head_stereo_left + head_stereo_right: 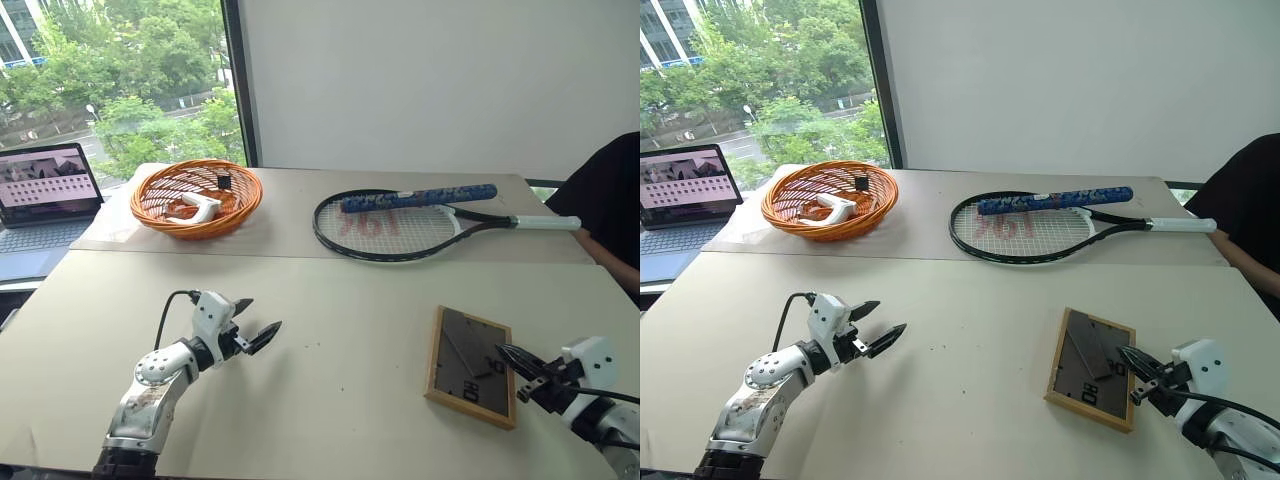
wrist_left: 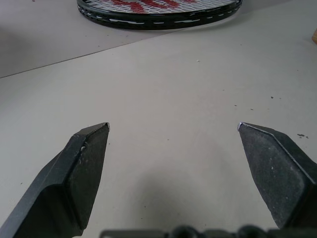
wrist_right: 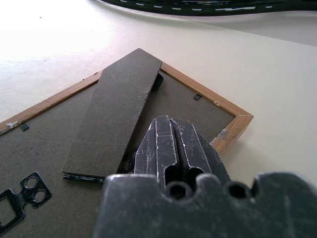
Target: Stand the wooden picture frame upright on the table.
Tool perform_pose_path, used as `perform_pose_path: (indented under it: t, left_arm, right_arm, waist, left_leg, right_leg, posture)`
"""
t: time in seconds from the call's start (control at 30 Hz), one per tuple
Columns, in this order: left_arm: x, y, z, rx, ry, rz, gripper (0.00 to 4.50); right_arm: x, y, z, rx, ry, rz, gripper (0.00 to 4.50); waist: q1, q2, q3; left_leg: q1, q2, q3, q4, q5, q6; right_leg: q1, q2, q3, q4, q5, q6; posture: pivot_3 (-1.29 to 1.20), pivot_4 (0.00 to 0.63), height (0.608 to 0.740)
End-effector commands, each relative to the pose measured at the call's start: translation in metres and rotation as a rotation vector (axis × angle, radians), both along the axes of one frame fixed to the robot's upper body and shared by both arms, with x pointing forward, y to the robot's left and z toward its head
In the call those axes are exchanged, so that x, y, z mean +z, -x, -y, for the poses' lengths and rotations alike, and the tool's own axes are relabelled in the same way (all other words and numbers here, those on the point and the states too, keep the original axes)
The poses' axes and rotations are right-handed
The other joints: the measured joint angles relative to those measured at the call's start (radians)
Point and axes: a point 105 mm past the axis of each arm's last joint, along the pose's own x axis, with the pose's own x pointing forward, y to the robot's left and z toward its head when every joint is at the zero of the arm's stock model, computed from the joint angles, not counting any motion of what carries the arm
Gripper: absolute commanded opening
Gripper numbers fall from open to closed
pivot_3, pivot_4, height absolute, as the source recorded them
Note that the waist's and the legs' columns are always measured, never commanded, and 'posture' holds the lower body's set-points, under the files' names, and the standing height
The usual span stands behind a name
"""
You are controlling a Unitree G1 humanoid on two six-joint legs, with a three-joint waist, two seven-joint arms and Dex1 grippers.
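The wooden picture frame [image 1: 465, 365] lies flat, face down, on the right part of the table [image 1: 340, 300]. Its dark grey back panel [image 3: 44, 153] faces up, and the stand flap [image 3: 116, 111] is slightly raised at its free end. My right gripper [image 1: 503, 352] is shut with nothing between its fingers. Its tips [image 3: 169, 121] hang over the back panel right beside the flap's edge, and I cannot tell whether they touch it. My left gripper [image 1: 262, 315] is open and empty above bare table to the left, well away from the frame.
A tennis racket [image 1: 400, 225] with a white grip and a blue roll on it lies at the back centre. An orange wicker basket [image 1: 195, 197] with small items stands at the back left, and to the left of it is an open laptop [image 1: 45, 185]. A person's dark sleeve [image 1: 610, 190] is at the right edge.
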Motion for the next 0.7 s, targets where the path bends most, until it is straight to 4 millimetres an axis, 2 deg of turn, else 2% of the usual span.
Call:
perform_pose_path:
  t: [0.03, 0.1, 0.17, 0.23, 0.33, 0.5, 0.6, 0.7]
  left_arm:
    - [0.022, -0.004, 0.006, -0.072, 0.004, 0.039, 4.50]
    - [0.045, -0.004, 0.022, -0.211, 0.070, 0.019, 4.50]
    - [0.055, -0.003, 0.030, -0.290, 0.094, -0.003, 4.50]
    - [0.063, -0.004, 0.045, -0.369, 0.105, -0.040, 3.95]
    - [0.065, -0.002, 0.060, -0.444, 0.064, -0.063, 3.14]
    - [0.051, -0.009, 0.096, -0.519, -0.029, -0.141, 1.33]
    - [0.044, -0.009, 0.131, -0.588, -0.055, -0.151, 0.16]
    - [0.036, -0.002, 0.165, -0.661, -0.066, -0.175, 0.04]
  right_arm:
    - [0.021, 0.000, 0.003, -0.022, -0.009, 0.058, 0.04]
    - [0.036, 0.005, 0.005, 0.009, 0.005, 0.048, 0.04]
    - [0.044, 0.008, 0.008, 0.030, 0.024, 0.030, 0.04]
    - [0.052, 0.012, 0.012, 0.059, 0.072, -0.014, 0.00]
    - [0.057, 0.013, 0.016, 0.066, 0.110, -0.059, 0.00]
    - [0.050, 0.007, 0.019, 0.047, 0.278, -0.176, 0.00]
    - [0.040, 0.002, 0.021, -0.002, 0.313, -0.235, 0.00]
    - [0.030, 0.003, 0.034, -0.076, 0.334, -0.287, 0.00]
  waist:
    - [0.000, 0.000, 0.000]
    - [0.004, 0.000, 0.000]
    - [0.009, 0.002, 0.001]
    - [0.007, 0.002, 0.001]
    - [0.004, 0.002, 0.001]
    - [0.003, 0.002, 0.001]
    - [0.003, 0.001, 0.001]
    - [0.009, 0.001, 0.001]
  left_leg:
    - [0.000, 0.000, 0.000, 0.000, 0.000, 0.000]
    - [-0.001, 0.000, 0.000, 0.000, 0.000, 0.000]
    - [-0.005, 0.000, 0.000, 0.001, 0.001, 0.000]
    - [-0.005, -0.001, 0.000, 0.002, 0.001, 0.000]
    - [-0.005, -0.001, -0.001, 0.001, 0.001, 0.001]
    - [-0.006, -0.001, -0.001, 0.002, 0.001, 0.001]
    - [-0.006, -0.002, -0.001, 0.002, 0.001, 0.002]
    - [-0.007, -0.003, -0.002, 0.003, 0.001, 0.002]
  right_leg:
    - [0.000, 0.000, 0.000, 0.000, 0.000, 0.000]
    - [-0.001, 0.000, 0.000, 0.000, 0.000, 0.000]
    - [-0.003, 0.000, 0.000, 0.001, 0.000, 0.000]
    - [-0.002, 0.000, 0.000, 0.000, 0.000, 0.001]
    - [-0.001, 0.000, 0.000, -0.001, 0.000, 0.002]
    - [-0.002, 0.000, 0.000, -0.001, 0.001, 0.002]
    - [-0.002, 0.000, 0.000, -0.001, 0.001, 0.003]
    - [-0.002, -0.001, 0.000, -0.001, 0.001, 0.004]
  posture:
    - [0.00, 0.150, 0.697]
    - [0.00, 0.150, 0.697]
    - [0.00, 0.150, 0.697]
    - [0.00, 0.150, 0.697]
    - [0.00, 0.150, 0.697]
    - [0.00, 0.150, 0.697]
    - [0.00, 0.150, 0.697]
    - [0.00, 0.150, 0.697]
